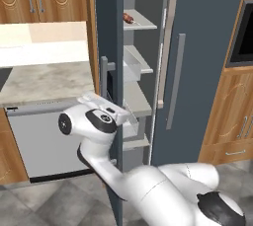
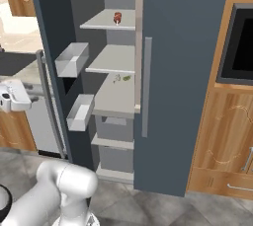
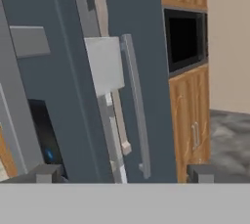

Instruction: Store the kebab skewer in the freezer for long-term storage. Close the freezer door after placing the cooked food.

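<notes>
The two-finger gripper (image 3: 122,171) stands spread wide with nothing between its small dark fingertips (image 3: 46,173), which rise at the bottom of the hand view. It sits just outside the tall dark slate-grey freezer door (image 3: 58,86), close to that door's outer face, where the small black blue-lit panel (image 3: 45,137) shows near the left fingertip. In the left base view the white hand (image 1: 101,109) is level with the middle of the door's edge, beside the door's long grey bar handle (image 2: 49,106).

The door stands open, swung out toward the robot, and two white bins (image 2: 71,59) hang on its inner side. Behind it the tall dark slate-grey two-door freezer (image 2: 183,72) shows grey inner shelves (image 2: 111,59) and drawers lower down. The thin stick with small reddish-brown meat chunks, the kebab skewer (image 1: 129,18), lies on the top visible shelf inside, well above and apart from the gripper. The matching plain door (image 1: 197,47) on the right is shut, with its own grey bar handle (image 1: 175,82).

Left of the freezer a pale stone bench (image 1: 44,82) runs above a silver dishwasher front (image 1: 44,138). To the right stand wooden cabinets (image 2: 222,131) with a black built-in oven (image 2: 239,45).
</notes>
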Controlling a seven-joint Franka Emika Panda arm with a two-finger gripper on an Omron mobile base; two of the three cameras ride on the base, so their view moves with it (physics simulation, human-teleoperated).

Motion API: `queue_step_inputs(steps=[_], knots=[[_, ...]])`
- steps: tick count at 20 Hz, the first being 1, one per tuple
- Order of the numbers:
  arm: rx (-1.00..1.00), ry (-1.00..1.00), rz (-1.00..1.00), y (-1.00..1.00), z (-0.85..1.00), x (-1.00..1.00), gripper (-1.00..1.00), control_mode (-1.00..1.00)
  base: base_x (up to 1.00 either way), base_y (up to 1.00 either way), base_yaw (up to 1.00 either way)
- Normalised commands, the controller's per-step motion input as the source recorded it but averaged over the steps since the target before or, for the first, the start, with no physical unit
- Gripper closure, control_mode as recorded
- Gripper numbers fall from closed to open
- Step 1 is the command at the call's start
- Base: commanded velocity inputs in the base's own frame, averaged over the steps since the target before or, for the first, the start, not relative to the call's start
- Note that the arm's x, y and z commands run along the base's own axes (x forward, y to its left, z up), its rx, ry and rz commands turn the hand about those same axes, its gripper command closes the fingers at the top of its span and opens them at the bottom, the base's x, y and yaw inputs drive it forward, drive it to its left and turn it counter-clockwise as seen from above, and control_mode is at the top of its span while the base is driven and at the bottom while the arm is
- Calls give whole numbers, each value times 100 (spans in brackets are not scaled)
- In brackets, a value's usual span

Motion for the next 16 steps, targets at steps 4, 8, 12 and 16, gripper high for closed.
queue_step_inputs(steps=[4, 8, 12, 16], knots=[[0, 7, -11, 22, 4, 26, -100, -100, 0, 0, 0], [0, 11, -1, 1, 0, 45, -100, -100, 0, 0, 0], [0, 15, 0, 1, 0, 38, -100, -100, 0, 0, 0], [0, 18, 0, 13, 0, 43, -100, -100, 0, 0, 0]])
